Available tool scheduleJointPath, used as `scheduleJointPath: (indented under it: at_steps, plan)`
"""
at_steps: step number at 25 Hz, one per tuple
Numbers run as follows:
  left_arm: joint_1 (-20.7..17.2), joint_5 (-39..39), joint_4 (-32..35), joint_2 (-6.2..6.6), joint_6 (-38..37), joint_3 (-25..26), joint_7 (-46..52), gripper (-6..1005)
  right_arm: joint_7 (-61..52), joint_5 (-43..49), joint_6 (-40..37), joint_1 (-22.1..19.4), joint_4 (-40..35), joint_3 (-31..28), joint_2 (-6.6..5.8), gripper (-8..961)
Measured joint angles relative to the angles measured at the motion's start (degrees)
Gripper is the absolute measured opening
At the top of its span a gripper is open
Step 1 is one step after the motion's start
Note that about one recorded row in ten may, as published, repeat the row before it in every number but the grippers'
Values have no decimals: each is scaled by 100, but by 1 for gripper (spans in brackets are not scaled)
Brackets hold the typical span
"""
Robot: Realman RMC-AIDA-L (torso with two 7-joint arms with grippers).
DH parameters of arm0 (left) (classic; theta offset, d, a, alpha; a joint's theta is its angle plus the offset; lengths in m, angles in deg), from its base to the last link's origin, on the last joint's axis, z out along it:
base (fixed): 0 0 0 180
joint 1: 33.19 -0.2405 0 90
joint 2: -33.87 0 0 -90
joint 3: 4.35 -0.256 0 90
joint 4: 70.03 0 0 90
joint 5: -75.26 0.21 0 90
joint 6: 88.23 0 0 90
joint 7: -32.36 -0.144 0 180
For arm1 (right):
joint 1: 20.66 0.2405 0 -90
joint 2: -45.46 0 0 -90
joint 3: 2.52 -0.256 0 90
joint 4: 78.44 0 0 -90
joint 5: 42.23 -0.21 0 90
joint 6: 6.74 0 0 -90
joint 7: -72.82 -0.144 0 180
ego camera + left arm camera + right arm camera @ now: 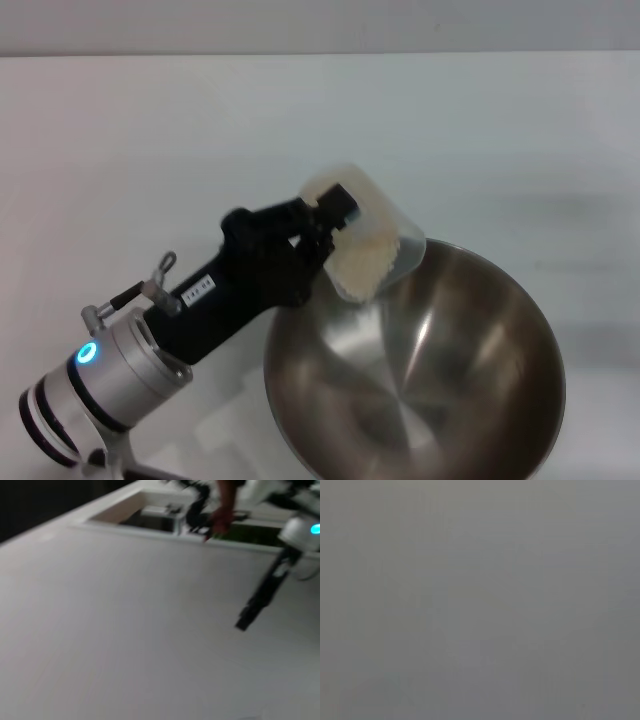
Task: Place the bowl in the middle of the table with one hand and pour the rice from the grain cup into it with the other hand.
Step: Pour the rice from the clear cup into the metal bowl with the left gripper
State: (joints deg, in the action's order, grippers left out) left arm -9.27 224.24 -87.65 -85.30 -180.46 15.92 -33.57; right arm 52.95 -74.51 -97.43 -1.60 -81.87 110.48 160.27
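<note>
Head view: left gripper (335, 222) fingers clamp the tilted grain cup (375, 235), rice (362, 262) inside, over the bowl (480, 330) rim, frame centre.

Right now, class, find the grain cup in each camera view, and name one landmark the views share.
Head view: the grain cup sits centre, tilted over the far-left rim of the bowl, held by the left gripper, rice at its mouth.
Left wrist view: not in it.
Right wrist view: not in it; plain grey.
Shared landmark: the white table, also in the left wrist view.
</note>
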Motion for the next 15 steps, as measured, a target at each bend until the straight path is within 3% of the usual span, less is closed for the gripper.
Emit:
scheduleJointPath:
  at_steps: [6,15]
  plan:
    - [74,318,152,-1,100,-4,-1423,40,155,24,48,53,22,15,32,507]
    - [164,382,184,26,98,15,-2790,45,304,28,55,67,28,7,61,507]
